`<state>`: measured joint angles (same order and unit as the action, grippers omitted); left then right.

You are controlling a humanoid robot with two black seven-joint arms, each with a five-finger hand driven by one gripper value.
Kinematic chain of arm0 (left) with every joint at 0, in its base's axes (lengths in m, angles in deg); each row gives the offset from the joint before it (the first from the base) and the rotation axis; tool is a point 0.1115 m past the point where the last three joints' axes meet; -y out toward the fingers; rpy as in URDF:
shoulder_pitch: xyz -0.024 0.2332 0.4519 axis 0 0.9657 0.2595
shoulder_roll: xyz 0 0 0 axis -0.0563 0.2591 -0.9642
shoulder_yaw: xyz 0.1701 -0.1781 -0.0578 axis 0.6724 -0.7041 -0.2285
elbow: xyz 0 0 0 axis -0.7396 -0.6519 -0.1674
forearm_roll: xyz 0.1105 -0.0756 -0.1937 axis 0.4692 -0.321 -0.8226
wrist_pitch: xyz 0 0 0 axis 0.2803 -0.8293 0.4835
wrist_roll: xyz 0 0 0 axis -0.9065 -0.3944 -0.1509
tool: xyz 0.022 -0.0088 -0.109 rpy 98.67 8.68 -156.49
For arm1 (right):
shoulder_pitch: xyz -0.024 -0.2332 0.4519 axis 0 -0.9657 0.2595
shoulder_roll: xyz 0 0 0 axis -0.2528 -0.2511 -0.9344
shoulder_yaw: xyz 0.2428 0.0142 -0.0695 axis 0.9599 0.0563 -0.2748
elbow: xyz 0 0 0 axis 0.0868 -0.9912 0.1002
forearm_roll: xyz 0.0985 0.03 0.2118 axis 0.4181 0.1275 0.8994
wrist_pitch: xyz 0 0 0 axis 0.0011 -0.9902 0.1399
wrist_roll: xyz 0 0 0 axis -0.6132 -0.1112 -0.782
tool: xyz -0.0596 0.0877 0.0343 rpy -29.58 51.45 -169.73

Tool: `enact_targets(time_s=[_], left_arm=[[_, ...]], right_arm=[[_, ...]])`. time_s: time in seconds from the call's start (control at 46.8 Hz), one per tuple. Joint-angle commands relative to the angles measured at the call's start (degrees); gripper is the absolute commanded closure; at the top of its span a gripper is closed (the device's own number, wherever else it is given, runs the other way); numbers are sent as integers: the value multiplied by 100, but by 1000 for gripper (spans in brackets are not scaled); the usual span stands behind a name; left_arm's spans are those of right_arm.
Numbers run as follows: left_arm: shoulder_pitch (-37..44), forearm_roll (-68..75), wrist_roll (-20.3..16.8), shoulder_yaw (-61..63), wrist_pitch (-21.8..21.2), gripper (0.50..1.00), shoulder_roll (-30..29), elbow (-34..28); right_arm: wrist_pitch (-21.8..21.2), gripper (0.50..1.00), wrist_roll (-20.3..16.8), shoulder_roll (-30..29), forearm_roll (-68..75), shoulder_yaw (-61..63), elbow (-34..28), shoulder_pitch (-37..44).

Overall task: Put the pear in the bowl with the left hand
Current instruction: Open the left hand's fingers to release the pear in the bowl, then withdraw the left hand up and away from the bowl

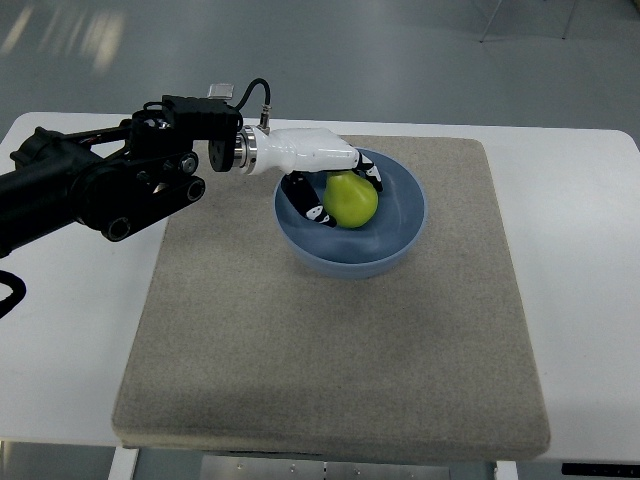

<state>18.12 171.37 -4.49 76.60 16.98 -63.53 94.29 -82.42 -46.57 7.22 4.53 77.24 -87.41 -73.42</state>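
Top view, single camera, looking steeply down on a white table [585, 250] that fills most of the frame. A grey-beige felt mat [330, 340] covers the table's middle, running from well above centre down to the lower edge.

Blue bowl [395, 235] sits on the mat, upper centre of the frame, upright, rim fully within the mat's border. Pale grey floor [320, 50] shows along the top of the frame beyond the table.

Left arm [90, 185] enters from the left edge in the upper left of the frame: black jointed links, a cable looping above the wrist, then a silver collar. It reaches rightward over the mat's upper left corner.

Left hand [315, 160], white shell with black finger segments, is over the bowl's left and upper rim. Fingers [310, 205] are curled around the pear [352, 200]: dark digits wrap its left side, and another dark fingertip shows at its upper right. The grasp reads as closed on the fruit.

The pear is yellow-green and lies inside the bowl's outline, in the upper middle part of the hollow, with the hand's palm covering its top. Whether its underside touches the bowl floor cannot be told from this angle.

Right arm does not show anywhere in the frame.
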Motion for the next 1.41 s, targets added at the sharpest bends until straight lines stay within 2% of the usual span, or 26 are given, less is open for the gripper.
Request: enact_targets(time_s=[0.0,0.128,0.192,0.256,0.342,0.448,0.512,0.641,0.705,0.897,1.089,1.388], left_arm=[[10,166,-3,-7,-156,919,5,28],[27,175,-3,-7,-165,913,13,46],[98,175,-3,-7,-165,847,31,54],[133,175,-3,-7,-165,825,40,46],[168,175,-3,-7,-165,763,31,46],[212,140,-12,-7,-165,712,40,28],[221,87,-20,-16,-165,637,40,28],[247,87,-20,-16,-174,609,40,28],[256,78,-29,-16,-174,542,40,37],[335,69,-29,-24,-165,508,22,46],[274,60,-20,-226,-191,508,31,54],[72,25,-20,-1175,-182,508,-101,-16]], right_arm=[[0,576,0,0,0,0,2,0],[0,576,0,0,0,0,2,0],[0,576,0,0,0,0,2,0],[0,574,0,0,0,0,2,0],[0,574,0,0,0,0,2,0],[0,576,0,0,0,0,-7,0],[0,576,0,0,0,0,2,0],[0,576,0,0,0,0,2,0],[0,574,0,0,0,0,-7,0],[0,574,0,0,0,0,2,0],[0,576,0,0,0,0,2,0],[0,574,0,0,0,0,2,0]])
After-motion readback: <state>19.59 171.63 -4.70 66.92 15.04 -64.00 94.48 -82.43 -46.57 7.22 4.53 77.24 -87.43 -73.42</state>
